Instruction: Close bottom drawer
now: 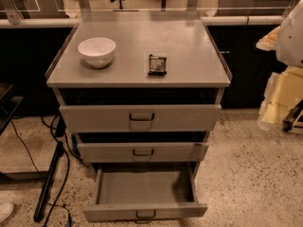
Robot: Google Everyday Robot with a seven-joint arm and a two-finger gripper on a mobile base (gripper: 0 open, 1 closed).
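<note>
The bottom drawer [144, 212] of the grey metal cabinet is pulled far out toward me. Its slim front panel has a small dark loop handle [145, 215], and its plain grey tray [144, 187] holds nothing. The medium drawer [142, 152] and the tall top drawer [140, 117] above it each stand slightly out. My gripper is partly in view. A white rounded part [292, 32] at the right edge belongs to my arm.
A white bowl [96, 51] and a dark snack bar [157, 64] sit on the cabinet top [189, 41]. Black cables and a dark bar [49, 178] lie on the floor at the left. Yellowish foam-like pieces [284, 96] of my gripper and a wheeled leg [289, 123] stand at the right.
</note>
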